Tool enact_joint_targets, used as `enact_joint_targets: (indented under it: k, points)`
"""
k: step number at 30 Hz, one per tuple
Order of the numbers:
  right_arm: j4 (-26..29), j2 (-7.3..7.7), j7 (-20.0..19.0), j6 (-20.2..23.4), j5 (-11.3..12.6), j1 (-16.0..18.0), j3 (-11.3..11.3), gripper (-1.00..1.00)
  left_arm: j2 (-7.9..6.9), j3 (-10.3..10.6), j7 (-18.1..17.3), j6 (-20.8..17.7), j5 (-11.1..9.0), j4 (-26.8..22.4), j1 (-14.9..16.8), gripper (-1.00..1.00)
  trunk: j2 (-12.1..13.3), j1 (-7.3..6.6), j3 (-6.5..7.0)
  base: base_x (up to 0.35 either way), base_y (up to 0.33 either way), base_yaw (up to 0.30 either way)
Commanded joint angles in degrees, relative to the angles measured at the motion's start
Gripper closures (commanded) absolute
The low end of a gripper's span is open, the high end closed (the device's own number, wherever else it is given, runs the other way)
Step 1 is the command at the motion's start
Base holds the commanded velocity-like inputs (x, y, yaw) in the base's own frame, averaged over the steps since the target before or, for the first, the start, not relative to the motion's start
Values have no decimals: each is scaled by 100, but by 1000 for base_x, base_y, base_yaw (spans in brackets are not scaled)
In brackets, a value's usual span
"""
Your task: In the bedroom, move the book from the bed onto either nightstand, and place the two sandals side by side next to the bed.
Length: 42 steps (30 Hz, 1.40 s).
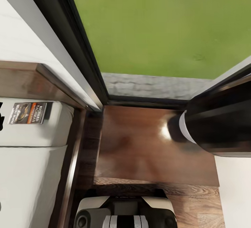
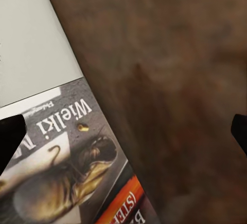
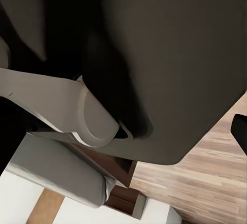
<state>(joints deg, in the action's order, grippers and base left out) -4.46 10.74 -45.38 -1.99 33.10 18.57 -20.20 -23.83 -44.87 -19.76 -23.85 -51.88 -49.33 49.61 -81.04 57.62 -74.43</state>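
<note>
The book (image 1: 29, 113) lies flat on the off-white mattress of the bed (image 1: 28, 179), close to the dark wooden headboard (image 1: 31, 81). In the left wrist view its cover (image 2: 67, 167) shows a picture, white lettering and an orange band. My left gripper (image 2: 123, 131) hovers over the book's edge and the brown wood beside it, open, with one black fingertip (image 2: 9, 137) over the cover. The nightstand (image 1: 146, 144) stands right of the bed with a glossy brown top. My right arm (image 1: 216, 127) reaches over its right end. The sandals are out of view.
A dark-framed window (image 1: 87, 57) showing green grass rises behind the nightstand. My base (image 1: 125, 214) stands close against the nightstand's front. The right wrist view faces my own dark trunk (image 3: 170, 54) above wood-plank floor (image 3: 206, 183), with one fingertip (image 3: 240, 131) at the picture's edge.
</note>
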Motion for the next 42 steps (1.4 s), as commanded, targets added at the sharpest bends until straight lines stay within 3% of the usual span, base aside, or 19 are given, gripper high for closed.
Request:
enact_joint_targets:
  k: [1,23,42]
  points:
    - [-20,-2,-31,-21,48,6,-49,-100,1,-17,-10,-52,-41,2,5,-100,-43,23,-21,0,0,0]
    - [-20,-3,-24,-21,48,6,-50,-100,-8,-22,-19,-50,-34,-1,5,-100,-926,506,-415,0,0,0]
    - [-20,-2,-23,-21,48,6,-54,-100,-8,-22,-28,-58,-32,-7,5,-100,-926,506,-415,0,0,0]
